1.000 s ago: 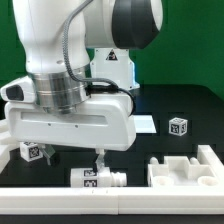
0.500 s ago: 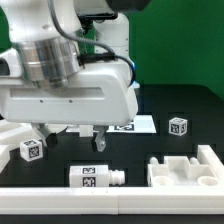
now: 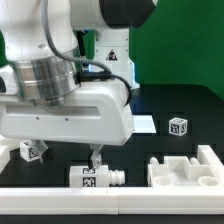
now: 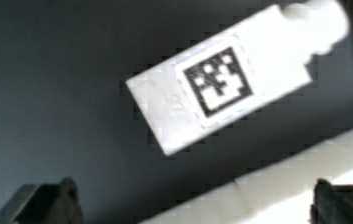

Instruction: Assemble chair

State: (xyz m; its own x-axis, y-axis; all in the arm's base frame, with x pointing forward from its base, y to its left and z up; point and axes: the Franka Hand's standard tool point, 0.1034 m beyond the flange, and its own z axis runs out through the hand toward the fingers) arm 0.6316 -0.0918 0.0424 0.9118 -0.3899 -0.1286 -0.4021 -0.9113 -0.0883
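Bulky white robot arm (image 3: 70, 95) fills the exterior view's left and centre and hides much of the black tabletop (image 3: 190, 105). All places below are given relative to the bar.

Chair parts, all loose and apart:
- Flat white plastic panel with recessed pockets (image 3: 186, 168): to the exterior view's right of the bar, close to the table's pale front edge (image 3: 150, 203), with a clear black gap between panel and bar.
- Short white plastic bar with a black-and-white square tag (image 3: 95, 178): lies flat near the front edge, directly under the gripper.
- White tagged block (image 3: 32, 152): to the bar's left and a little farther back, partly behind the arm.
- Small white tagged cube (image 3: 178, 126): behind and right of the bar, with open tabletop all round it.

Marker board (image 3: 143, 124): behind the bar, only a corner shows.

Gripper (image 4: 199, 205): jaws wide apart, holding nothing.

The exterior view shows both fingers, one near the left block and one hanging above the bar; I cannot tell if it touches. The wrist view shows both dark fingertips (image 4: 48, 203) spread wide, with the bar (image 4: 226, 80) lying diagonally beyond them, its tag readable and a knob at one end.
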